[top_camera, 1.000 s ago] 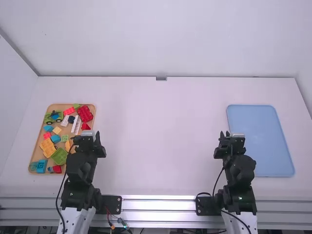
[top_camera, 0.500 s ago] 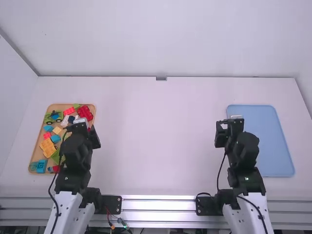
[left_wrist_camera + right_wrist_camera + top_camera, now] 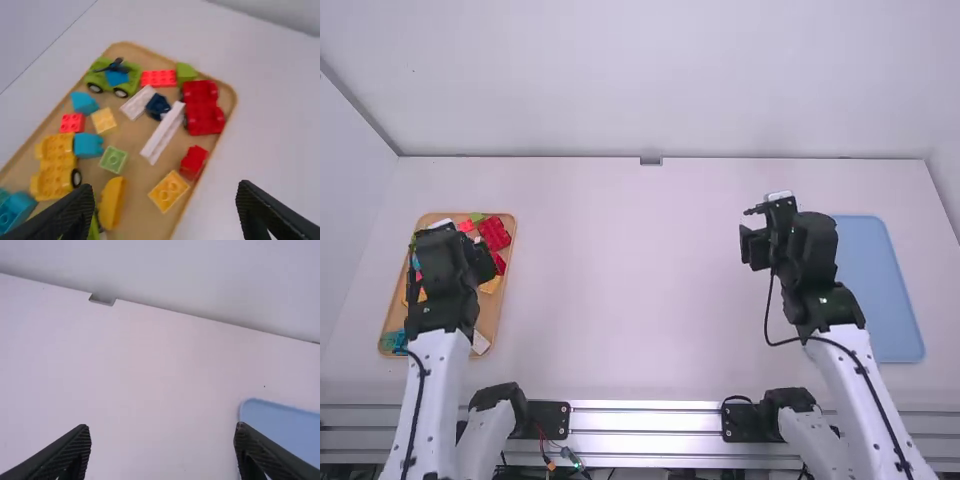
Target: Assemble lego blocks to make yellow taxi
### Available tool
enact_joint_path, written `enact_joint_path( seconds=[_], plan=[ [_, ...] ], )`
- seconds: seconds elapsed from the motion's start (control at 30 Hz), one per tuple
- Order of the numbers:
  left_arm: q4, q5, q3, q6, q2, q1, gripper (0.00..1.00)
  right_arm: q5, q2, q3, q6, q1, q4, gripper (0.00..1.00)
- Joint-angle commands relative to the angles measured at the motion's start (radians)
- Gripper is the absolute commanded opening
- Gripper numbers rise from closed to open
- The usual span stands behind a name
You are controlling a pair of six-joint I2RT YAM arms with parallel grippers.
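My left gripper (image 3: 445, 240) is above the wooden tray (image 3: 506, 302) of blocks. In the left wrist view the left gripper (image 3: 165, 212) stands open over the tray. There lie a yellow car-shaped piece (image 3: 56, 166), a yellow curved block (image 3: 112, 201), a yellow square block (image 3: 169, 191), a small light yellow block (image 3: 103, 120) and a green block (image 3: 114, 160). My right gripper (image 3: 756, 235) hangs above the table, left of the blue tray (image 3: 885, 290). In the right wrist view the right gripper (image 3: 162, 452) is open, with nothing between its fingers.
The wooden tray also holds a red car base (image 3: 202, 107), a green wheeled car (image 3: 113, 77), long white pieces (image 3: 162, 132) and several blue and red blocks. The white table (image 3: 640, 290) stretches between the two trays, with a wall behind it.
My left arm has swung left and out over the wooden tray, covering part of it. The right arm has extended away from its base, its gripper shifting slightly left.
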Motion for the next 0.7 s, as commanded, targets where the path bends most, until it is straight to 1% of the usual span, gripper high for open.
enact_joint_path(
  seconds=[0.0, 0.1, 0.17, 0.2, 0.23, 0.3, 0.37, 0.4, 0.57, 0.67],
  plan=[
    [-0.035, 0.006, 0.069, -0.023, 0.072, 0.066, 0.79, -0.008, 0.054, 0.073, -0.025, 0.008, -0.010, 0.79],
    [-0.101, 0.010, 0.140, -0.026, 0.166, 0.132, 0.84, -0.011, 0.109, 0.118, -0.035, 0.015, -0.023, 0.83],
    [-0.168, 0.084, 0.210, 0.027, 0.256, 0.190, 0.87, -0.013, 0.149, 0.151, -0.042, 0.019, -0.033, 0.87],
    [-0.230, 0.140, 0.272, 0.067, 0.330, 0.235, 0.89, -0.015, 0.175, 0.172, -0.047, 0.021, -0.038, 0.89],
    [-0.238, 0.144, 0.280, 0.068, 0.340, 0.240, 0.89, -0.015, 0.179, 0.176, -0.048, 0.021, -0.039, 0.89],
    [-0.317, 0.146, 0.375, 0.071, 0.464, 0.300, 0.92, -0.014, 0.216, 0.205, -0.054, 0.019, -0.049, 0.92],
    [-0.355, 0.130, 0.431, 0.069, 0.547, 0.334, 0.94, -0.015, 0.238, 0.223, -0.059, 0.017, -0.054, 0.93],
    [-0.382, 0.128, 0.476, 0.071, 0.620, 0.362, 0.95, -0.016, 0.255, 0.237, -0.061, 0.012, -0.056, 0.95],
    [-0.434, 0.128, 0.563, 0.128, 0.803, 0.439, 0.98, -0.018, 0.295, 0.270, -0.068, -0.008, -0.065, 0.98],
    [-0.430, 0.129, 0.571, 0.128, 0.859, 0.474, 0.99, -0.019, 0.306, 0.279, -0.070, -0.014, -0.066, 0.98]
  ],
)
